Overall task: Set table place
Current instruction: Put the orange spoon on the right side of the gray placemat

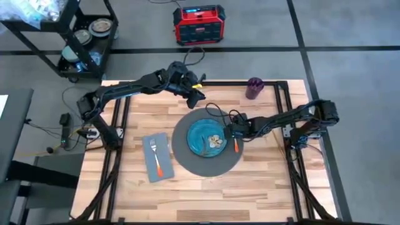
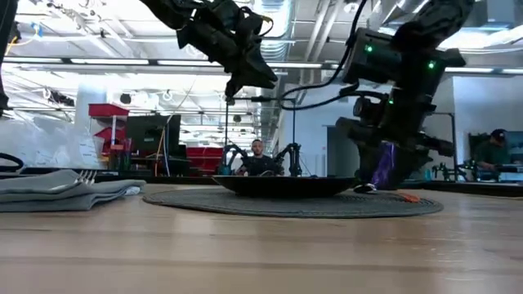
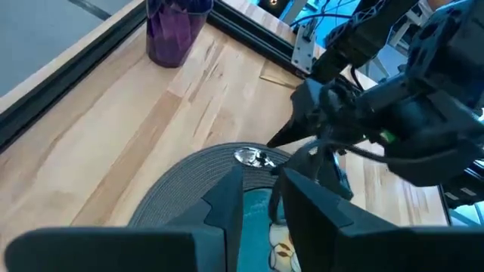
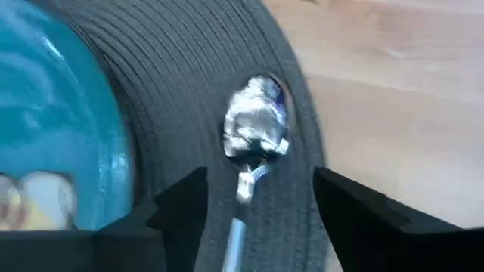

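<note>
A blue-green plate (image 1: 206,139) sits on the round dark mat (image 1: 187,159) at the table's middle. To its left, an orange-handled fork (image 1: 156,157) lies on the grey napkin (image 1: 150,169). The spoon (image 4: 257,125) lies on the mat right of the plate, its bowl toward the far edge and its orange handle (image 1: 236,147) toward the near edge. My right gripper (image 4: 257,189) hangs low over the spoon and is open, with one finger on either side of the stem. My left gripper (image 1: 199,97) hovers above the mat's far edge with a narrow gap between its fingers. The purple cup (image 1: 254,87) stands at the far right.
A black cart (image 1: 81,37) stands off the table's far left corner and a red box (image 1: 199,25) sits on the floor beyond the table's far edge, to the right of the cart. Cables (image 1: 219,112) trail over the mat's far side. A person (image 2: 257,155) sits in the room beyond.
</note>
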